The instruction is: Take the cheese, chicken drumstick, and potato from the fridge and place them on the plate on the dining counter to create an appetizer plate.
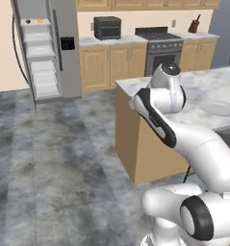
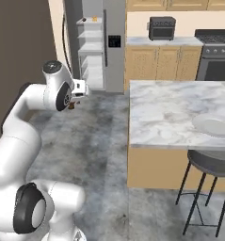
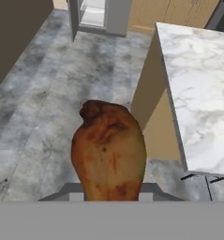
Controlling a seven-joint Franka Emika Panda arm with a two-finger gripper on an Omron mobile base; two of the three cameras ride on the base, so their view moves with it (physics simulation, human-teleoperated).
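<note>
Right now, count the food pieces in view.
3. The chicken drumstick is gripped in the tool; the cheese and a small dark piece, probably the potato, sit on the fridge top shelf. More may be hidden inside.

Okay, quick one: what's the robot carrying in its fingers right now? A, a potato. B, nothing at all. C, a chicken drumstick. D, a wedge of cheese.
C: the hand view shows a dark brown chicken drumstick, thick at the near end and narrowing to a knobby bone end, standing up from the gripper over the grey floor, with the plate on the dining counter bare.
</note>
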